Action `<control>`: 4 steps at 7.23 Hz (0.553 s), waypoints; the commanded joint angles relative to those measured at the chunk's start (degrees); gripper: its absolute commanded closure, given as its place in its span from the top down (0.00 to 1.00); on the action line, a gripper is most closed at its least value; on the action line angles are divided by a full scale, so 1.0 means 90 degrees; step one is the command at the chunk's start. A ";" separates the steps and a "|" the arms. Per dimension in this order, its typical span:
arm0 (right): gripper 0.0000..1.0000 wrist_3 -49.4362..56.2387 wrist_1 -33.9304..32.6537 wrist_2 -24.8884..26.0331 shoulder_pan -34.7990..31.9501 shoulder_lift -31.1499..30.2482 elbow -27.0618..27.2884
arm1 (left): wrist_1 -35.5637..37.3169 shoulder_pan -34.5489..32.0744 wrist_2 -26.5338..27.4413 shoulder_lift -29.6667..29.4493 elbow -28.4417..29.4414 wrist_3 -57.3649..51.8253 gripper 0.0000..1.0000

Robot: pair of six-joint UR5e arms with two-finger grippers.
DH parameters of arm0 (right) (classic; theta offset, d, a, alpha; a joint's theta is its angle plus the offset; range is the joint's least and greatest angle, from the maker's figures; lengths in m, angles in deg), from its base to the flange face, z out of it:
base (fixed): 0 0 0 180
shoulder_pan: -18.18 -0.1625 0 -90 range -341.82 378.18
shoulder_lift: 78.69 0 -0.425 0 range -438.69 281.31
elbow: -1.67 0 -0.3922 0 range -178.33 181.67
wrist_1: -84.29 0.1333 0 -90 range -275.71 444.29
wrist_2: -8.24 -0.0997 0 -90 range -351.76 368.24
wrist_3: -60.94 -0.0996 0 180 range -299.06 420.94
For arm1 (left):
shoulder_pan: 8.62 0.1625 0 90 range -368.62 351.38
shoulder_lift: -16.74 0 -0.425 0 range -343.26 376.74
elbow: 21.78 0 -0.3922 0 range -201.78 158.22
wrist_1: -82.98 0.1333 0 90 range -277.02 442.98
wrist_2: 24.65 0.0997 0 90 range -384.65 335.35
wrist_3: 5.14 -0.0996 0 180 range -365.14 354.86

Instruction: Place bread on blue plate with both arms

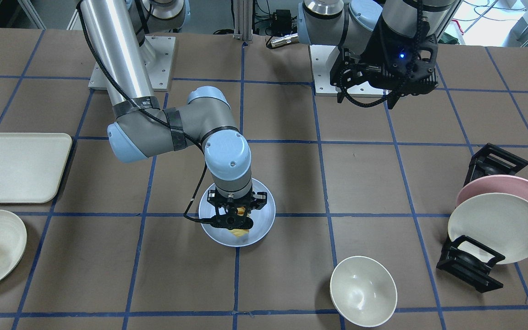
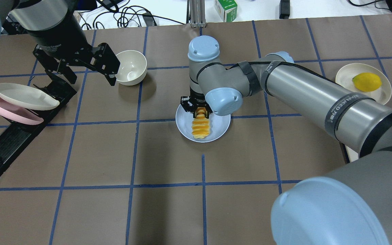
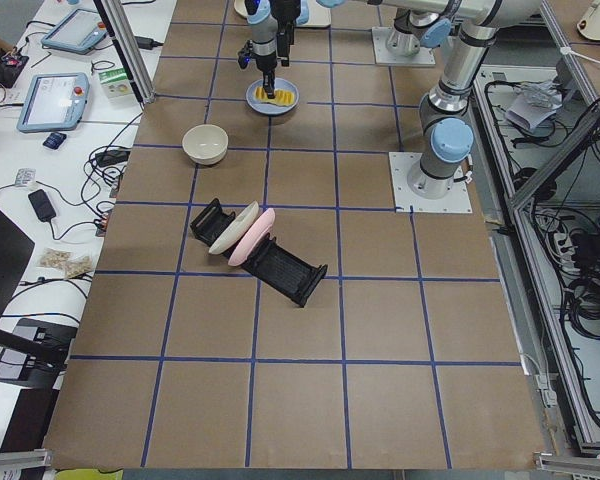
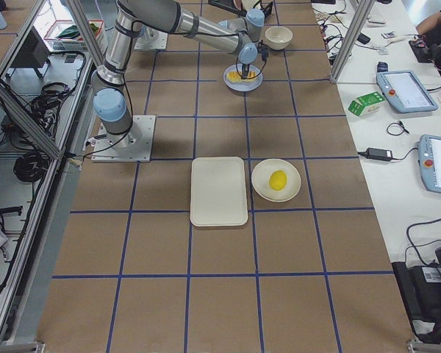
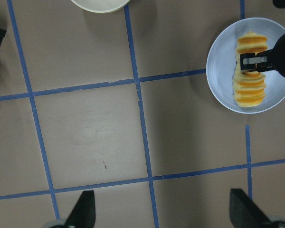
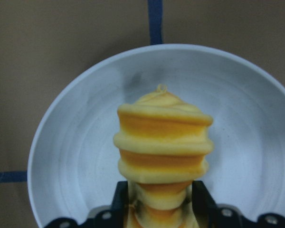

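Note:
The bread (image 2: 201, 126), a ridged loaf of orange and pale-yellow segments, lies on the blue plate (image 2: 221, 126) at the table's middle. My right gripper (image 2: 200, 108) points straight down and is letting go of the loaf's far end. In the right wrist view the bread (image 6: 164, 137) runs out from between the black fingers (image 6: 121, 202) over the plate (image 6: 71, 156). My left gripper (image 2: 90, 76) hangs open and empty high over the table's left side. Its wrist view shows the bread (image 5: 249, 90) and plate (image 5: 223, 71) from above.
A cream bowl (image 2: 131, 67) stands far below the left gripper. A black rack (image 2: 19, 136) holds a pink plate (image 2: 9, 110) and a cream plate (image 2: 26, 97). A yellow fruit (image 2: 366, 81) lies on a cream plate far right. A cream tray (image 1: 16, 167) lies nearby.

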 commanded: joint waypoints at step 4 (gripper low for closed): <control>1.00 0.0006 0.0632 0.0081 0.0242 -0.0904 -0.0054 | -0.0015 0.0004 0.0027 0.0102 -0.0085 0.0019 1.00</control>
